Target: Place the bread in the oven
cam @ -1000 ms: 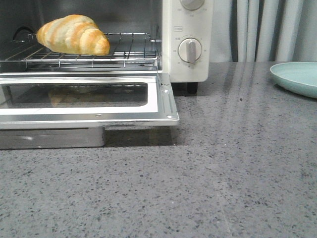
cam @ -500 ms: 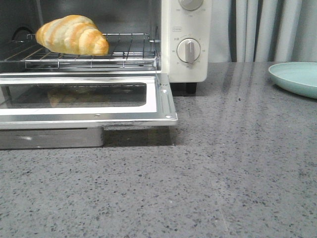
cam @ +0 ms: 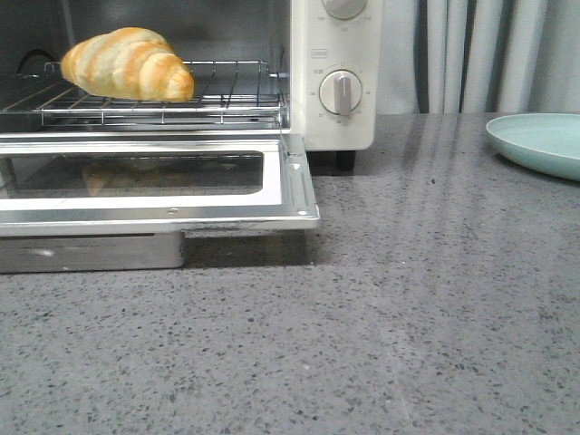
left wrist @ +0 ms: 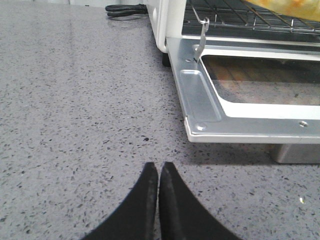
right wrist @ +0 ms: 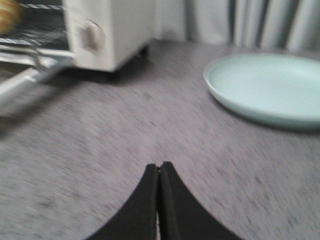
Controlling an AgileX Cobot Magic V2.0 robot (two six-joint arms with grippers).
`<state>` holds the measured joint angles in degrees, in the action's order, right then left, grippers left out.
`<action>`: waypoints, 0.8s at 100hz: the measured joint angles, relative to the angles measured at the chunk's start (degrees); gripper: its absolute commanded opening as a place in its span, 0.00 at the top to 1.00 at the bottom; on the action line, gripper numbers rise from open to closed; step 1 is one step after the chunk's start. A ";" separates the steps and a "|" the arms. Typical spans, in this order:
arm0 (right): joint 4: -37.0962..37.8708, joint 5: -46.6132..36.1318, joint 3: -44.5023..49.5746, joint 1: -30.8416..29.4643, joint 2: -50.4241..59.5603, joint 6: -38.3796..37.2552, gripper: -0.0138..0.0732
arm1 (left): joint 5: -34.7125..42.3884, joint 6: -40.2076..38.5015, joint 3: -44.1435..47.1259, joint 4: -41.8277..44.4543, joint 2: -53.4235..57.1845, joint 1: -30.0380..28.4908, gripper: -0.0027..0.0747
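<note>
The bread (cam: 127, 63) lies on the wire rack (cam: 227, 91) inside the oven (cam: 331, 109), in the upper left of the front frame. Its long axis runs left to right across the rack, with the pointed end toward the right. The oven door (cam: 290, 186) is dropped open and lies flat, in front of the rack.

My left gripper (left wrist: 158, 172) is clenched, the two fingers touching, and it grasps nothing. It hovers low over the countertop (cam: 408, 317), near the corner of the open door. My right gripper (right wrist: 159, 172) is also clenched and empty. It is well apart from the oven, with the pale green plate (right wrist: 265, 87) in the upper right of its frame. This view is blurred, so I think the arm is moving.

I judge the bread is already placed, and what may remain is to shut the door. The door lies ahead of my left jaws and to the side, so the left arm is nearer.

Compared with the earlier front frame, everything has shifted slightly to the left; the bread has not moved on the rack.
</note>
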<state>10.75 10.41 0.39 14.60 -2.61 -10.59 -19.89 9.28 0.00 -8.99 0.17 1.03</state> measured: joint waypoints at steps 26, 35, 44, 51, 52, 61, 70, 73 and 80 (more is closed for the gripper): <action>-2.00 8.48 0.20 -4.90 2.97 1.06 0.91 | -0.12 0.00 0.00 -0.14 0.00 0.00 0.99; -2.14 8.62 0.20 -4.95 2.97 1.64 0.91 | -0.12 0.00 0.00 -0.13 0.00 0.00 0.99; -2.14 8.62 0.20 -4.95 2.97 1.89 0.91 | -0.12 0.00 0.00 -0.13 0.00 0.00 0.99; -2.14 8.62 0.20 -4.95 2.97 1.89 0.91 | -0.12 0.00 0.00 -0.13 0.00 0.00 0.99; -2.14 8.62 0.20 -4.95 2.97 1.89 0.91 | -0.12 0.00 0.00 -0.13 0.00 0.00 0.99; -2.14 8.62 0.20 -4.95 2.97 2.11 0.91 | -0.12 0.00 0.00 -0.13 0.00 0.00 0.99; -2.16 8.62 0.20 -4.95 2.97 2.10 0.91 | -0.12 0.00 0.00 -0.13 0.00 0.00 0.99; -2.16 8.62 0.20 -4.95 2.97 2.10 0.91 | -0.12 0.00 0.00 -0.13 0.00 0.00 0.99; -2.16 8.62 0.20 -4.95 2.97 2.10 0.91 | -0.12 0.00 0.00 -0.13 0.00 0.00 0.99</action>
<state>8.59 19.03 0.59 9.65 0.36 -8.48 -20.01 9.28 0.00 -9.12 0.17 1.03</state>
